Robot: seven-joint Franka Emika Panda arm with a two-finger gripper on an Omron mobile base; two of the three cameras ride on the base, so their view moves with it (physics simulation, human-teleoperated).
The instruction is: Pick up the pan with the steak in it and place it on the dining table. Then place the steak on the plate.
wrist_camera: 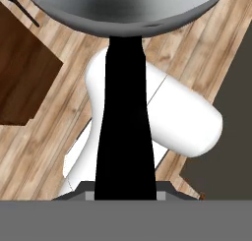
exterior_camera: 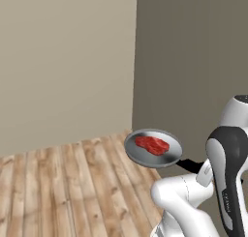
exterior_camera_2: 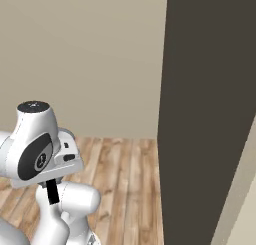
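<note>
The pan (exterior_camera: 153, 149) is a shallow grey round pan held level in the air above the wood floor. The steak (exterior_camera: 152, 145), a red slab, lies in its middle. The pan's black handle (exterior_camera: 190, 166) runs back to my hand at the arm's end. In the hand view my gripper (wrist_camera: 125, 194) is shut on that handle (wrist_camera: 125, 117), and the pan's grey rim (wrist_camera: 123, 6) crosses the top. A short piece of the handle (exterior_camera_2: 52, 191) shows below my hand in the right base view. The dining table and the plate are out of view.
A tall dark grey panel (exterior_camera_2: 210, 114) stands close on the right, also seen behind the pan as a dark wall (exterior_camera: 193, 62). A beige wall (exterior_camera: 63, 62) lies ahead. Wood floor (exterior_camera: 72, 192) spreads below. A dark brown wooden block (wrist_camera: 24, 82) shows at the hand view's left.
</note>
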